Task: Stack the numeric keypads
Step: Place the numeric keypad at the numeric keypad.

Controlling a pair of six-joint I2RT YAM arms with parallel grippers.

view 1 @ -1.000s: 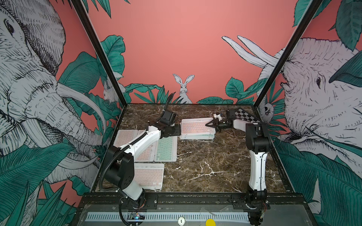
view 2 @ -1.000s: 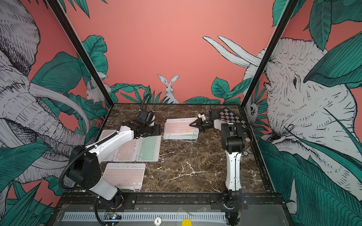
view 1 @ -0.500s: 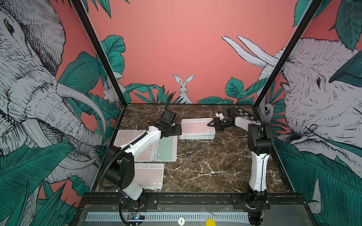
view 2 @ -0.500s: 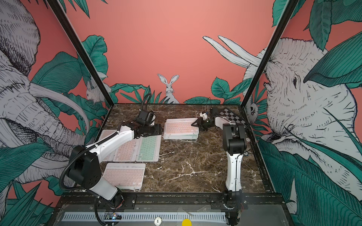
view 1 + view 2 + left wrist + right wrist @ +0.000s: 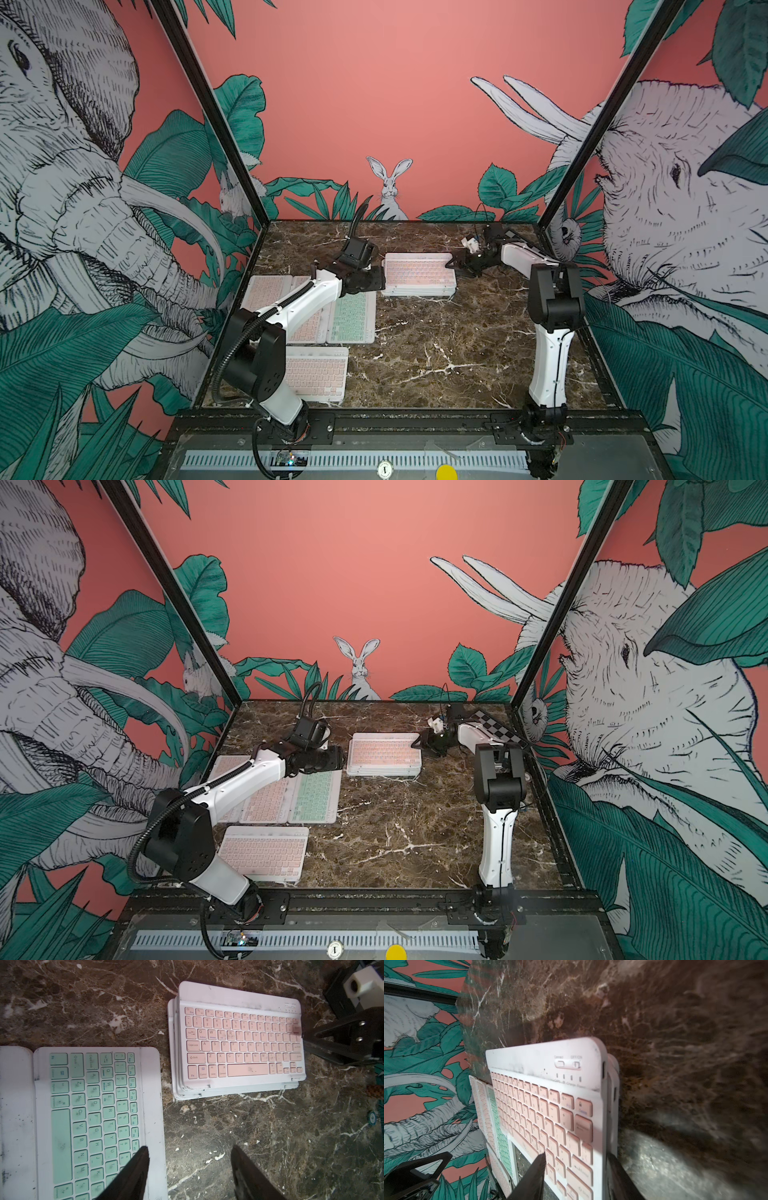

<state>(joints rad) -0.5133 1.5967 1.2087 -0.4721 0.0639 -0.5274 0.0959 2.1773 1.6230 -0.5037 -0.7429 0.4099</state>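
Left arm (image 5: 299, 297) stretched low, left gripper (image 5: 189, 1150) jaws parted, empty, over marble table (image 5: 270, 1136); right gripper (image 5: 576, 1155) jaws apart at keypad stack (image 5: 417, 274) right edge, frame centre.

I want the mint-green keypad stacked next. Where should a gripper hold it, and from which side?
Likely the plain white strip along the long edge of the mint-green keypad that faces the stack, coming in from that side over the table. The keypad lies flat; that edge is free, while the opposite one lies against a pink keypad.
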